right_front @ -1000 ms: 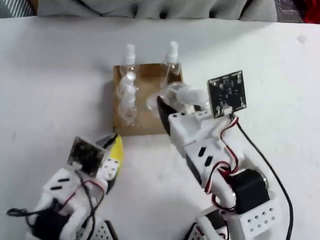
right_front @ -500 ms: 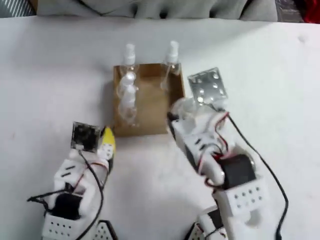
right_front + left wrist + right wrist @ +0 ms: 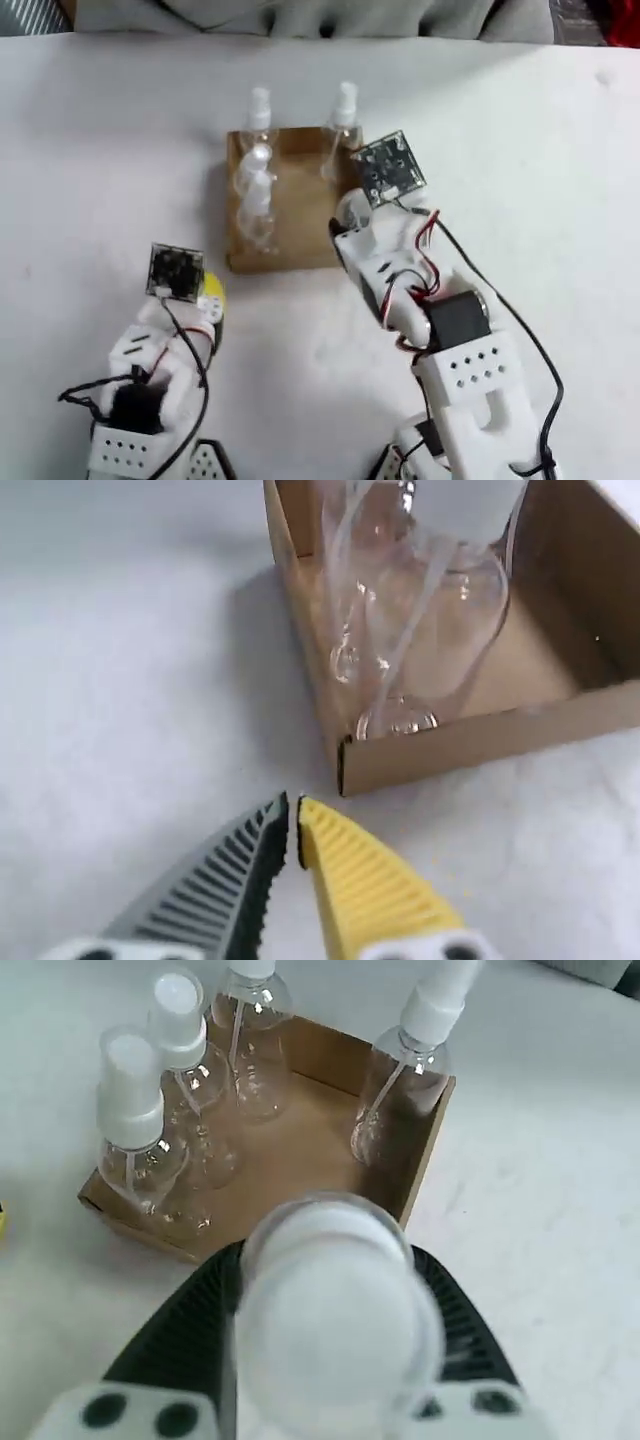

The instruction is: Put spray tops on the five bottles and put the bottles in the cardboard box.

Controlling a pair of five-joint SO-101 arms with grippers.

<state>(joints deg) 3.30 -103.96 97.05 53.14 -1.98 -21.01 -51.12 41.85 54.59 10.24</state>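
The cardboard box [image 3: 285, 262] sits at the table's middle. Three clear bottles with white spray tops [image 3: 258, 165] stand along its left side, and one more [image 3: 345, 110] in its far right corner. My right gripper [image 3: 348, 228] is shut on another bottle [image 3: 352, 205], held upright over the box's near right corner. In the right wrist view that bottle's white top [image 3: 335, 1330] sits between the black fingers [image 3: 200, 1295], above the box [image 3: 300, 1130]. My left gripper [image 3: 293, 815] is shut on nothing, low over the table just short of the box's near left corner [image 3: 345, 765].
White cloth covers the table [image 3: 520, 150], with free room on both sides of the box and behind it. The left arm [image 3: 150, 380] and right arm [image 3: 450, 340] take up the near edge.
The right wrist has turned, swinging the held bottle from lying sideways over the box to upright at its near right corner. The left arm is still close to the box.
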